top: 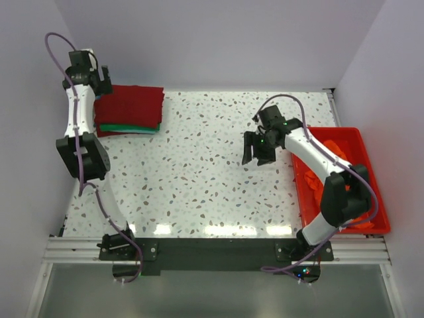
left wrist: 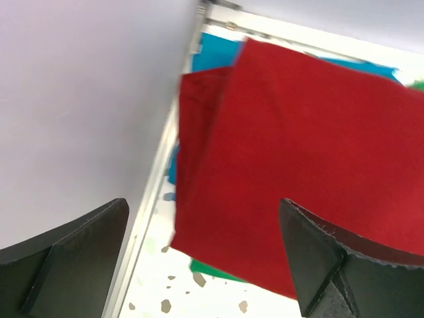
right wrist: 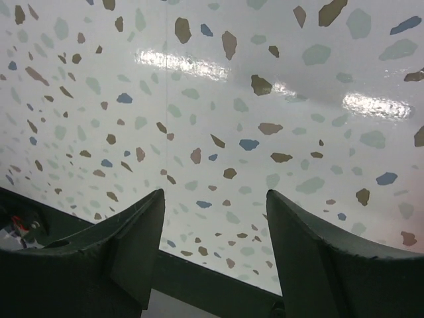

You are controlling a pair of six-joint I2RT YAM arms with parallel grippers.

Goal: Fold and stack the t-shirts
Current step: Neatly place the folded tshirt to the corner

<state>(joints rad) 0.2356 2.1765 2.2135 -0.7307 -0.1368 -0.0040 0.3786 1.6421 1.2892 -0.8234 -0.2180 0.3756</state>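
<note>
The folded dark red t-shirt (top: 132,103) tops a stack in the far left corner of the worktop (top: 199,172), with a green t-shirt (top: 129,127) showing at the stack's near edge. The left gripper (left wrist: 202,248) hangs over that stack's left edge, jaws spread wide and empty. The right gripper (top: 258,156), jaws apart and holding nothing, hovers above bare worktop beside the red tub (top: 344,130), where an orange t-shirt (top: 313,177) lies.
</note>
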